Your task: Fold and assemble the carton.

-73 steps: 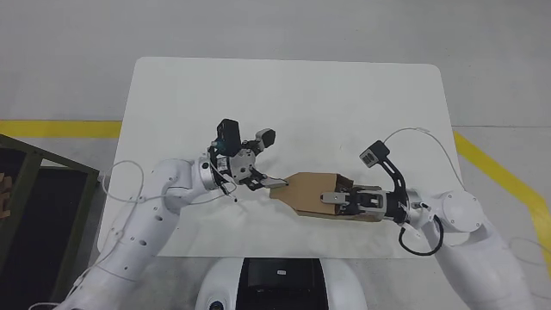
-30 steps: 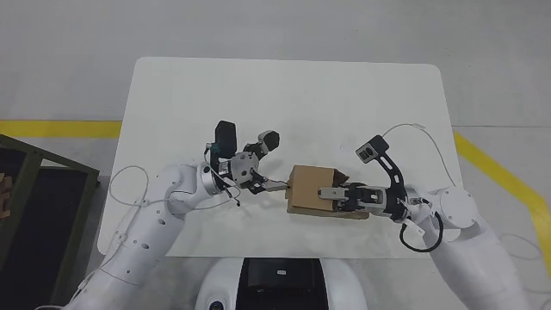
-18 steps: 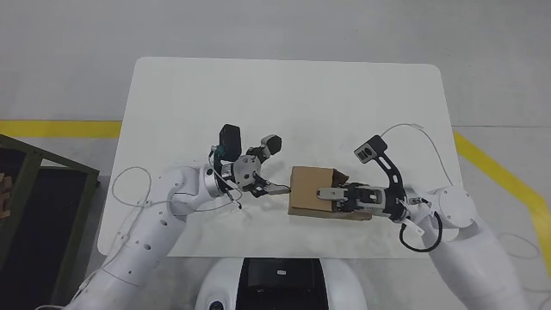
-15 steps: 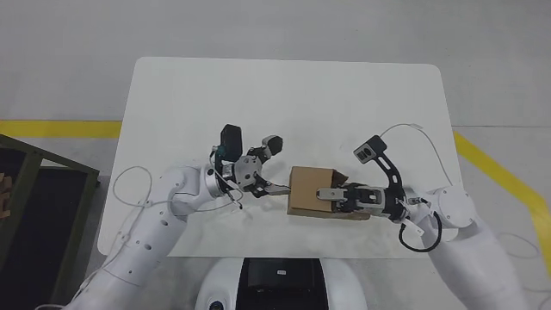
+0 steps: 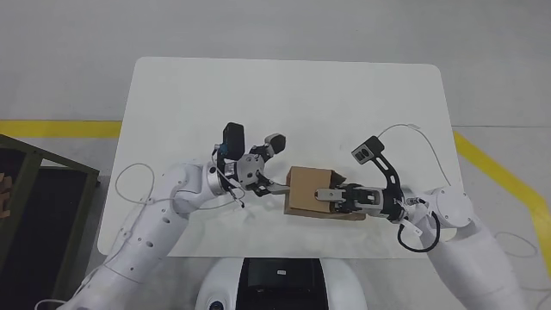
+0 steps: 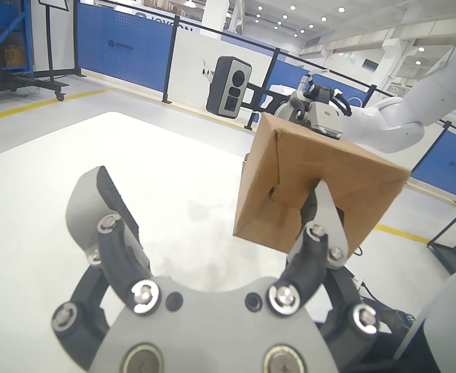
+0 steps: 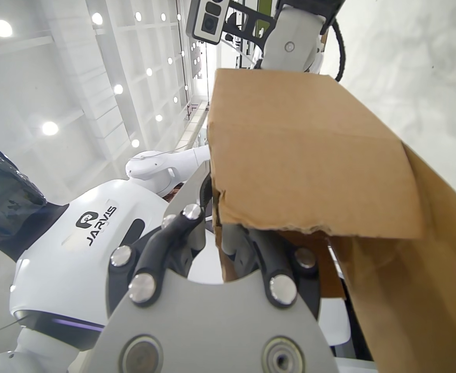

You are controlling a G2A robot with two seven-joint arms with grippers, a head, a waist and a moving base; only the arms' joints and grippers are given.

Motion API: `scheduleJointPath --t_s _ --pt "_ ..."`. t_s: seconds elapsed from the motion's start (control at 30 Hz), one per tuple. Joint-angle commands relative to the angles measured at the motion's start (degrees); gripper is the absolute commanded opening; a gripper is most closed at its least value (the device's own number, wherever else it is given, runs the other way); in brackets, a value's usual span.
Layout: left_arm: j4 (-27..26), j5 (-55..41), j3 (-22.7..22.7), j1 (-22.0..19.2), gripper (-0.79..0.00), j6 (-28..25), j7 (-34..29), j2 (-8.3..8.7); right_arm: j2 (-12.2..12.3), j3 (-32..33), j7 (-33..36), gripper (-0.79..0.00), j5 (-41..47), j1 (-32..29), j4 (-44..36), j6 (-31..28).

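left gripper (image 6: 210, 178) is sitting wide open, one fingertip (image 6: 322, 199) pressing into the folded end flaps of the brown carton (image 6: 348, 164), the other finger hanging free over the table (image 5: 344, 103). right gripper (image 7: 212, 215) is clamping the carton's side wall at the opposite, open end, one finger outside, one inside. carton is lying lengthwise between the two arms over the table's near-middle area, closed end facing the left arm, loose flap sticking out beside the right gripper. can't tell if it's resting on the surface.
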Motion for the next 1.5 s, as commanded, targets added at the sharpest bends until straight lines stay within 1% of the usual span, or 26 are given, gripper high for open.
scheduleJointPath --t_s 0.0,0.5,0.67,0.87,0.97,1.07,1.13,1.37,1.47 --pt "0.0 -0.1 0.1 -0.1 0.000 0.0 0.1 0.02 0.0 0.0 0.0 -0.785 0.0 0.0 0.0 0.1" --pt "0.0 0.5 0.5 -1.2 0.000 0.0 0.7 0.13 0.0 0.3 0.2 -0.785 -0.1 -0.1 -0.2 0.2" --pt "0.7 2.0 -1.8 -0.1 0.000 0.6 0.4 0.64 0.0 0.6 0.2 -0.785 -0.8 -0.2 0.9 0.2" --pt "0.4 4.0 -5.7 2.7 0.000 0.0 -1.0 1.79 0.0 -0.8 1.0 -0.785 -3.9 0.6 4.0 -0.8" --pt "-1.7 6.4 -6.6 4.2 0.000 0.0 -1.6 2.54 -0.3 -2.8 2.0 -0.785 -6.1 1.7 6.1 -2.3" --pt "-4.2 9.3 -5.9 5.7 0.000 0.0 -1.9 3.66 -0.8 -5.9 2.8 -0.785 -8.1 3.3 9.0 -4.6" --pt "-5.0 9.7 -5.1 6.4 0.000 0.0 -1.2 4.60 -1.3 -7.9 2.7 -0.785 -8.5 4.7 11.2 -6.1" --pt "-6.0 14.5 -3.1 7.4 0.000 0.0 0.0 8.47 -3.2 -14.4 1.4 -0.785 -11.3 9.7 18.5 -10.9" --pt "-5.4 16.4 -2.3 7.7 0.000 0.0 2.0 9.91 -4.0 -16.6 0.0 -0.785 -11.7 11.5 21.5 -12.2"
